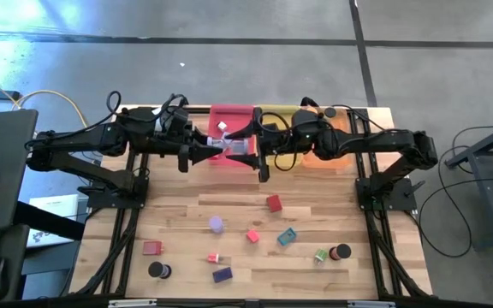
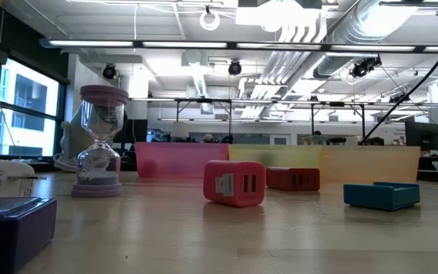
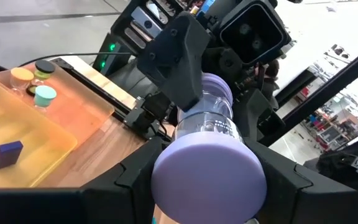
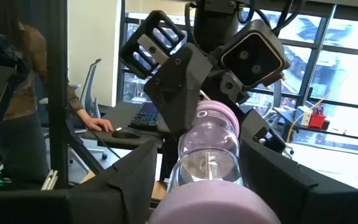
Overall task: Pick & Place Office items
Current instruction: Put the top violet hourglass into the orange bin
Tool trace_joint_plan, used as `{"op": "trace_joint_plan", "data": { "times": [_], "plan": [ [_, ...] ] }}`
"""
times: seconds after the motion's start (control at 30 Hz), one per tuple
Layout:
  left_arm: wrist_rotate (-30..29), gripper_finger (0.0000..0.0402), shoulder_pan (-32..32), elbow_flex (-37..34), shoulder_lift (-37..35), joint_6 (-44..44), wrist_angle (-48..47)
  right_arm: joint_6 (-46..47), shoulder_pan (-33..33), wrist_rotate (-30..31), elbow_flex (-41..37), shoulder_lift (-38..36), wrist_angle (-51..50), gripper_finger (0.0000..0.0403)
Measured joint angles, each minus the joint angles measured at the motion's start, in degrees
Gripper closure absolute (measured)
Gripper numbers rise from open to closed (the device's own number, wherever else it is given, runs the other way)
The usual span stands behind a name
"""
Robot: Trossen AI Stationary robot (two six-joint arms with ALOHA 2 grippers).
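Note:
A lavender-capped hourglass (image 1: 240, 147) hangs level in the air over the pink tray (image 1: 229, 115) at the table's far side. My left gripper (image 1: 221, 152) comes from the left and is shut on one end of it. My right gripper (image 1: 257, 147) comes from the right and is closing on the other end. More office items lie on the table nearer the front: a second lavender hourglass (image 2: 101, 141) standing upright on its end cap, red blocks (image 1: 273, 203), a teal block (image 1: 287, 238), a purple block (image 1: 222, 275) and black discs (image 1: 157, 270). My left gripper has the hourglass's near lavender end cap (image 3: 207, 180) pinched between its two fingers (image 3: 135, 177). The fingers point level from the table's left, along the hourglass. The hourglass is lifted clear and lies level. My right gripper is closing its two fingers on the opposite end cap (image 4: 210, 208). It comes level from the table's right, along the hourglass. The clear glass body (image 4: 209, 152) reaches away toward the left gripper.
A yellow tray (image 1: 272, 113) and an orange tray (image 1: 336, 150) stand beside the pink one along the far edge; the orange tray (image 3: 61, 134) holds small discs and the yellow one a purple block. A person sits at a desk beyond the table (image 4: 17, 93).

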Motion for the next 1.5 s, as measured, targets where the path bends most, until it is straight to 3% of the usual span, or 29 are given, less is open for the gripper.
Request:
{"op": "trace_joint_plan", "data": {
  "times": [0.2,0.47,0.8,1.23,1.5],
  "plan": [
    [-0.6,0.0215,0.0,0.0,0.0,0.1,0.0,-0.1,-0.1,0.8,0.0,0.0,-0.2,0.0237],
    [-0.3,0.0215,0.0,0.0,0.0,0.8,-0.1,-1.3,-0.2,0.7,0.0,0.0,-0.2,0.0237],
    [0.2,0.0096,0.0,0.0,-0.1,0.6,0.0,-1.1,-0.2,-0.1,0.0,-0.1,-6.5,0.0237],
    [0.4,0.0086,0.7,0.0,-0.5,-0.1,-4.0,12.1,-3.6,11.1,0.0,-9.6,-45.0,0.0237],
    [0.4,0.0085,5.0,0.0,-0.5,-2.2,-16.2,26.5,-13.4,16.0,0.0,-12.3,-74.4,0.0237]
  ]
}}
